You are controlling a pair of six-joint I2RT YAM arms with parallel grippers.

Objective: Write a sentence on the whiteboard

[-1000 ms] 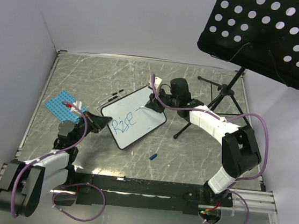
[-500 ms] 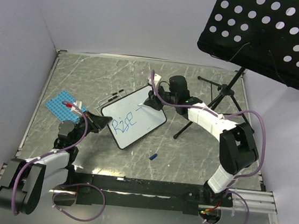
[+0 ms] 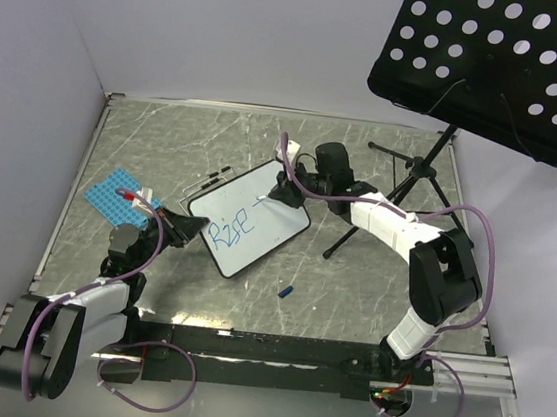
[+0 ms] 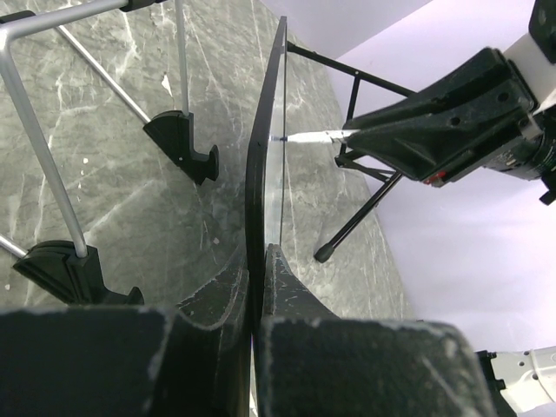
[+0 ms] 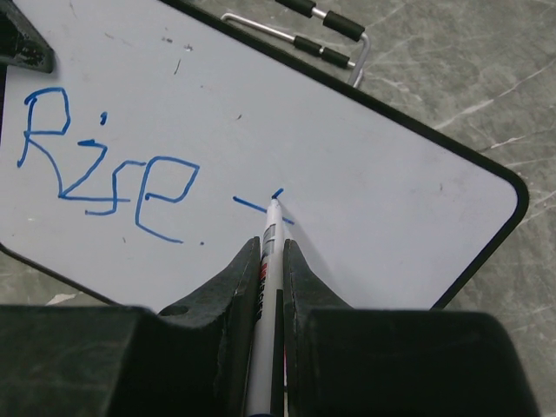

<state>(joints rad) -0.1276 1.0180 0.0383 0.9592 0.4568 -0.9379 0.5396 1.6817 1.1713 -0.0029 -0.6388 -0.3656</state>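
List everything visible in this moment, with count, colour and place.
whiteboard: one, white with black frame, mid-table, tilted
sentence: one unfinished line, blue, "Rise" plus a fresh short stroke
marker: one, white barrel, tip on the board at that stroke
studded plate: one, blue, left side of table
music stand: one, black perforated tray on a tripod, far right
wire stand: one, silver with black tips, beside the board's far-left edge
small blue piece: one, near side of the board, possibly a cap
table: one, grey marbled
left gripper: shut on the board's edge
right gripper: shut on the marker
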